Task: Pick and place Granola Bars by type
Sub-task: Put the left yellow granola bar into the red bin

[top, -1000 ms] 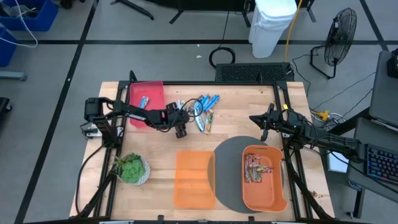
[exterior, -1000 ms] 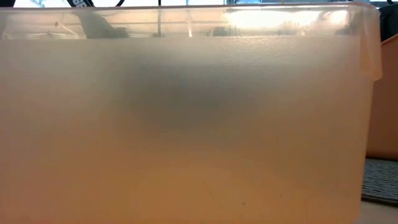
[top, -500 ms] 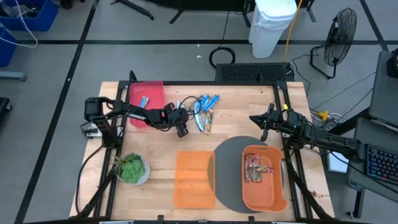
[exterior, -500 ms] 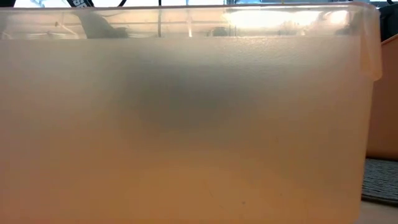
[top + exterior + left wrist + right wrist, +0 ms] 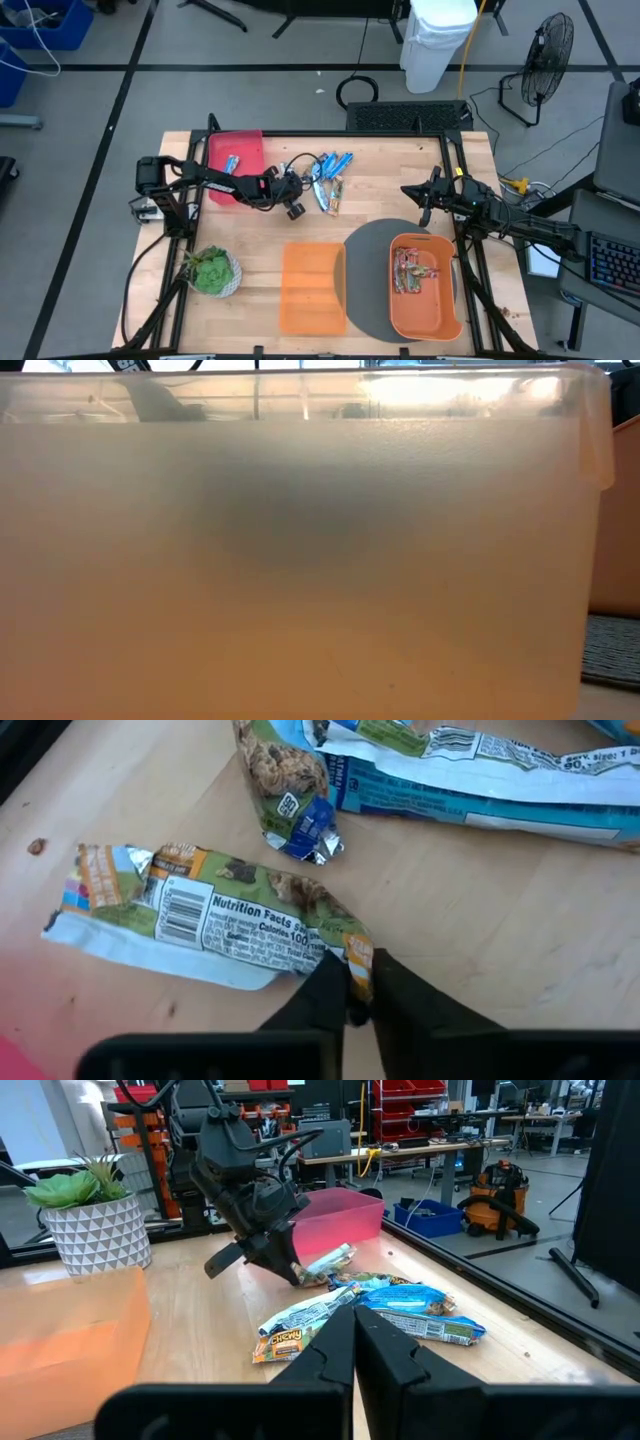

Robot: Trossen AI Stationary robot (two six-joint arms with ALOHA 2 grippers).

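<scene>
The sorting is part done, judging by how things lie: the red tray (image 5: 236, 152) at the far left corner of the bench (image 5: 260, 270) holds what looks like a couple of blue bars (image 5: 231, 162), and the deep orange tub (image 5: 426, 287) on the round grey mat (image 5: 368, 280), well to the right of the tray, already carries several reddish-brown bars (image 5: 412, 268). The flat orange bin (image 5: 312, 287) between the tub and the potted plant (image 5: 212, 271) looks empty in the high view, so one type appears not yet started. A loose pile of Granola Bars (image 5: 330, 172) remains on the bare wood just right of the red tray, mostly blue wrappers with a green-and-tan one among them, so a good share of the work is left. The left gripper (image 5: 352, 988) is low over the wood between the tray and that pile, its fingers (image 5: 318, 994) clenched on the end of a green-and-silver bar (image 5: 215, 915) that lies flat on the bench; this bar is likely the next to go. The right gripper (image 5: 354, 1335) waits well right of the pile, near the bench's right edge, its fingers pressed together and grasping nothing. The low view is filled by the wall of the flat orange bin and adds nothing.
</scene>
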